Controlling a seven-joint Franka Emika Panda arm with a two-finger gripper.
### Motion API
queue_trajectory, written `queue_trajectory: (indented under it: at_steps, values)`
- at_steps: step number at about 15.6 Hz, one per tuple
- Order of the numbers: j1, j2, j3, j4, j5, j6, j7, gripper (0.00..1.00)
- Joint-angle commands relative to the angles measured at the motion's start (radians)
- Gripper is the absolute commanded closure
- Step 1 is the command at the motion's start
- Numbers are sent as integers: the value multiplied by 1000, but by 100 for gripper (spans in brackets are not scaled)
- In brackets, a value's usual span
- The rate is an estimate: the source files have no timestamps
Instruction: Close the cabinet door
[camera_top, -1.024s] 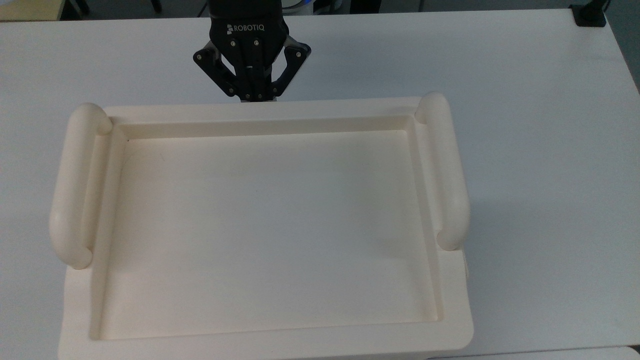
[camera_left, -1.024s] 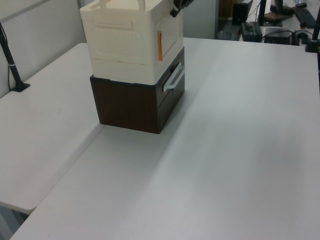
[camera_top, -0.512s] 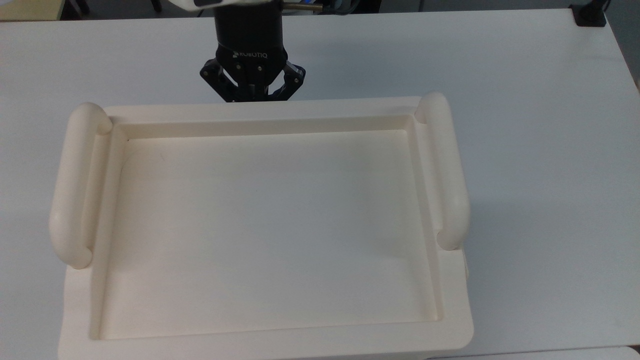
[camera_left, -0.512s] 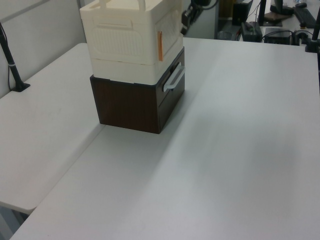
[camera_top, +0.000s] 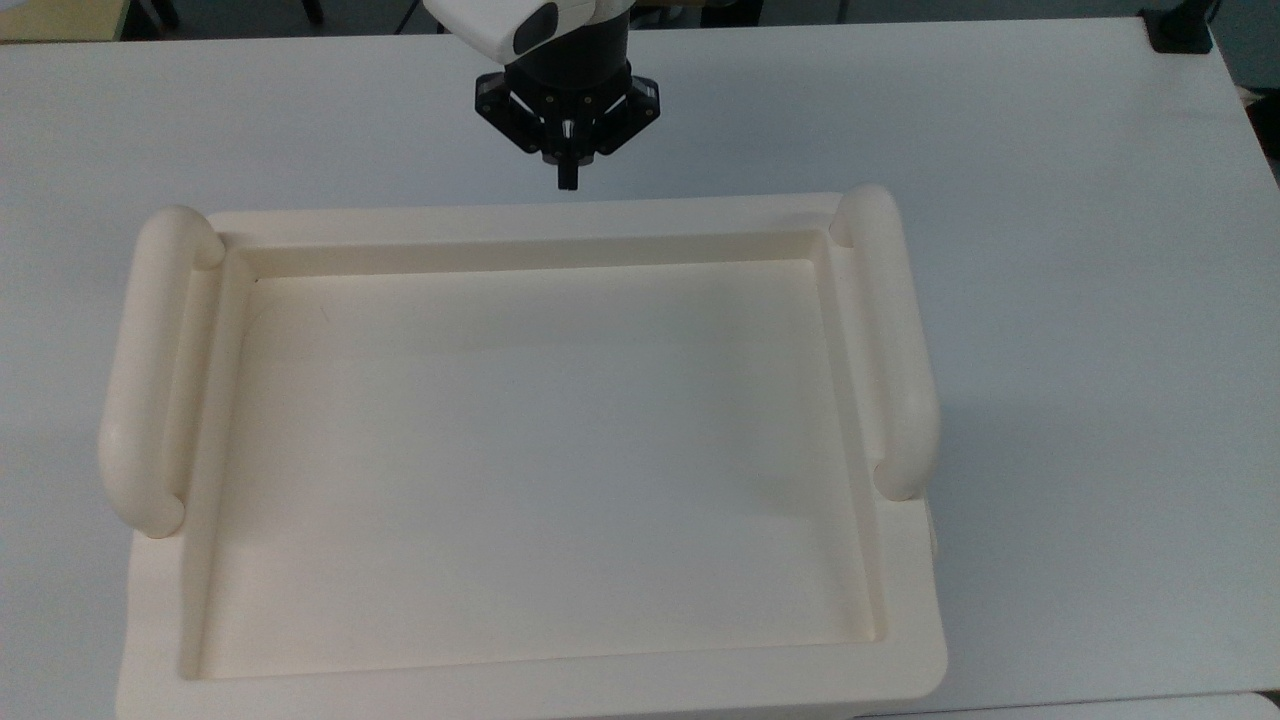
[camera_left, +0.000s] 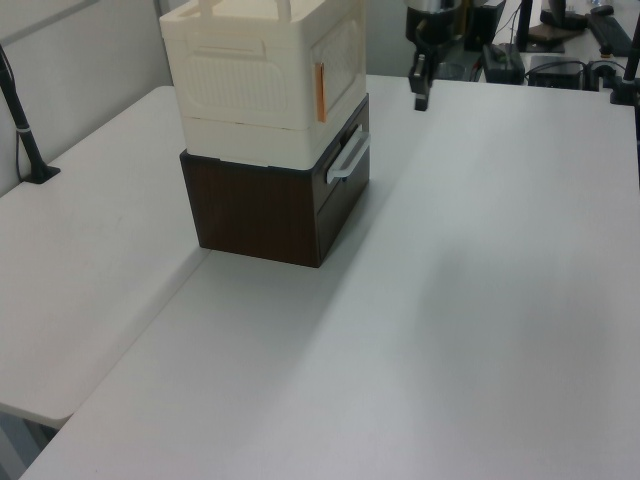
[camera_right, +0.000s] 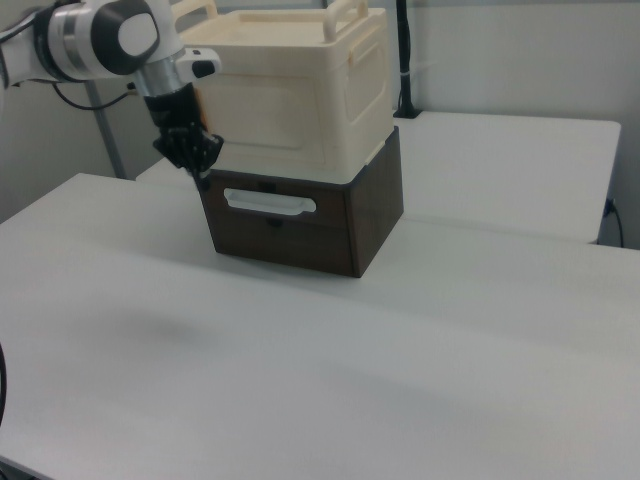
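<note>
Your gripper (camera_top: 567, 178) has pulled off the cabinet (camera_top: 530, 215) since a second ago: it was tucked right against the rim at the top view's top edge with its fingers closed, and now it hangs clear of it, shifted toward the top view's right, with the fingers still together in one dark tip and nothing between them. Look at the left view and you see it (camera_left: 421, 97) hanging over bare table (camera_left: 480, 300), well apart from the cream box. The cabinet door (camera_left: 342, 62) is the panel on the face turned toward the arm, and it looks flush with the body beside the orange hinge mark (camera_left: 320, 92), with no gap that I can make out. So my call is that the push is done and you are in the retreat. Next you want little more than a clean lift away; if the door proves to stand ajar, go back in with a flat nudge on the panel's free edge. Around you, the cabinet sits on a dark brown drawer unit (camera_left: 255, 210) whose pale drawer handle (camera_left: 347, 158) juts out below the door, so mind it on any low pass. The thick bar handles (camera_top: 150, 370) on top stay out of your path, and in the right view the gripper (camera_right: 200, 172) hangs just beside the stack's left front corner.
</note>
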Motion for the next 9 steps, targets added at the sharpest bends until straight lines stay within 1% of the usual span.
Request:
queue_trajectory:
  at_steps: [1, 3, 5, 6, 7, 8, 9]
  values:
    - [5, -125, -3, -120, 1, -74, -12, 92]
    - [3, -154, -3, -137, 1, -96, -11, 88]
    - [-3, -153, -3, -134, 1, -119, -11, 70]
    - [-3, -148, -3, -131, 1, -114, -11, 59]
    - [-3, -145, -4, -133, 1, -110, -12, 40]
    - [-3, -142, -4, -133, 0, -105, -12, 27]
    - [-5, -141, -4, -133, 0, -94, -12, 4]
